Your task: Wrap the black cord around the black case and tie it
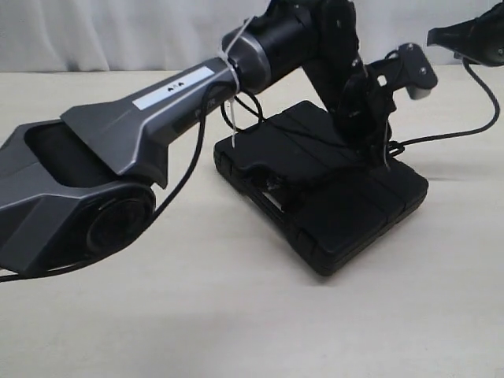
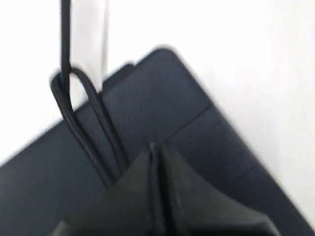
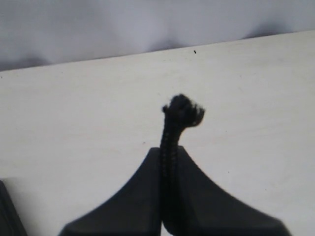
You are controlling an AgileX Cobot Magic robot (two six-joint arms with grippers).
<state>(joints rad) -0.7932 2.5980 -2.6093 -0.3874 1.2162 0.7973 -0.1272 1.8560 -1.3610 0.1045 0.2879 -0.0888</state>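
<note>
Black case [image 1: 331, 197] centre frame, on the table. Right gripper [image 3: 170, 156] in exterior view's upper right, pinching black cord [image 3: 181, 110] near its frayed tip. Left gripper [image 2: 156, 153] pressed together over the case, cord strands vanishing beneath it. White arm label [image 1: 175, 87] (print unreadable).

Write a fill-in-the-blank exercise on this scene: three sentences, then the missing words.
1. The right gripper has its fingers shut on the black ____.
2. The left gripper hangs over the black ____, fingers shut.
3. That flat ribbed box lies on the pale ____.
Missing words: cord; case; table
</note>
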